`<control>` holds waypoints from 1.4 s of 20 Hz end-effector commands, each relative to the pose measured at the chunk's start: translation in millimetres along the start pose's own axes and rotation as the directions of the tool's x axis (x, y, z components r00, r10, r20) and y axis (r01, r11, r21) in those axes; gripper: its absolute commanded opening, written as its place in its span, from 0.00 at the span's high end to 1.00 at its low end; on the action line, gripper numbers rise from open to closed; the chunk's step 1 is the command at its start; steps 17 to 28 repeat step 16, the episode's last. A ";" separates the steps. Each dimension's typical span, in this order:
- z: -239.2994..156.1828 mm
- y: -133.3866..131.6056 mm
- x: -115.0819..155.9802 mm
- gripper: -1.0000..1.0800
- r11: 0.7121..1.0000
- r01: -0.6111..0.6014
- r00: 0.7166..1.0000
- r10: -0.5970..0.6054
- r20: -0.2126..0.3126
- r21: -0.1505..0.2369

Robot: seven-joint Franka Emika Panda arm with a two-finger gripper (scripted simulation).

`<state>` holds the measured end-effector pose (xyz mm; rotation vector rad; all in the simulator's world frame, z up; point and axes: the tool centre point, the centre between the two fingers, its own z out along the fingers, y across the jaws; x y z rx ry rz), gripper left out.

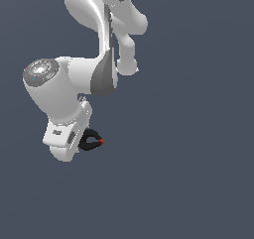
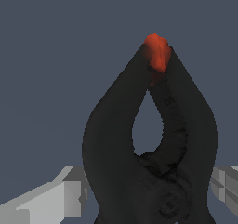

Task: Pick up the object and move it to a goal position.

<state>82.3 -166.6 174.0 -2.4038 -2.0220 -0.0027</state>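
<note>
The object, a small black spring clamp (image 1: 91,142) with a red-orange tip (image 1: 101,142), sticks out from the hand toward the exterior view's right. In the wrist view the clamp (image 2: 111,144) fills the frame, with its red-orange tip (image 2: 157,53) pointing away from the camera. My gripper (image 1: 83,143) is shut on the clamp. Its grey fingers (image 2: 56,197) press on the clamp's lower body from both sides. In the exterior view the white hand hides the fingers. No goal marker shows in either view.
The white arm (image 1: 74,79) bends down from the top of the exterior view and covers the upper left. All around is a plain dark blue-grey surface (image 1: 188,173) with no other objects in view.
</note>
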 end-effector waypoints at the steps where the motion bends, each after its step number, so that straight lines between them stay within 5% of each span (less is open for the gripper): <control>1: -13.3 6.8 -17.2 1.00 1.000 0.002 1.000 -0.002 0.000 -0.001; 11: -35.6 20.6 -50.3 1.00 1.000 0.001 1.000 -0.001 0.001 0.000; 28: -37.8 22.2 -53.6 1.00 1.000 0.001 1.000 -0.001 0.001 0.001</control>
